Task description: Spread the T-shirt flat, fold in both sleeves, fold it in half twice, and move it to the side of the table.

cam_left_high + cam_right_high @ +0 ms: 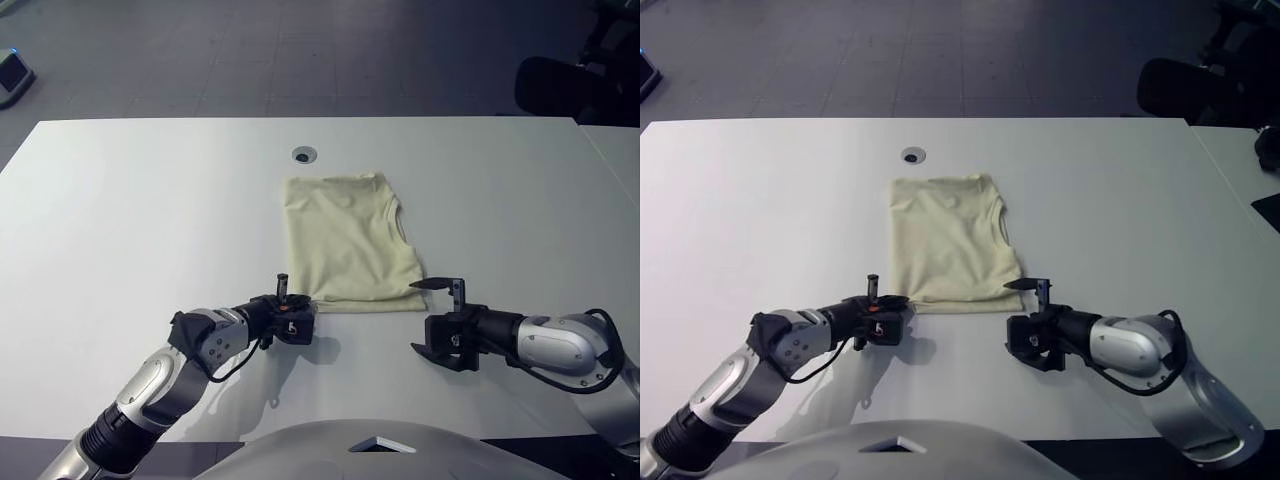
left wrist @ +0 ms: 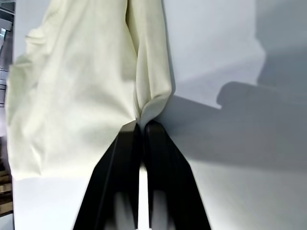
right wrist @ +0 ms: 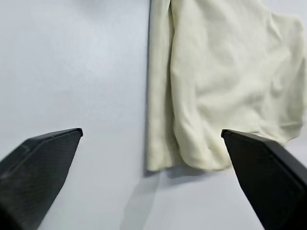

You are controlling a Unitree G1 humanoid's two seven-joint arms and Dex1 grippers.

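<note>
A pale yellow T-shirt [image 1: 348, 240] lies folded into a tall rectangle in the middle of the white table [image 1: 130, 210]. My left gripper [image 1: 296, 310] is at the shirt's near left corner, shut on that corner of the cloth [image 2: 144, 108]. My right gripper [image 1: 440, 315] sits just off the shirt's near right corner [image 3: 163, 158], open, with nothing between its fingers [image 3: 43, 158]. The wrist views show the doubled layers of the T-shirt [image 3: 225, 81] along its edges.
A small round cable port [image 1: 304, 154] is set in the table just beyond the shirt. A dark chair [image 1: 570, 88] stands past the far right corner. Bare tabletop stretches to the left and right of the shirt.
</note>
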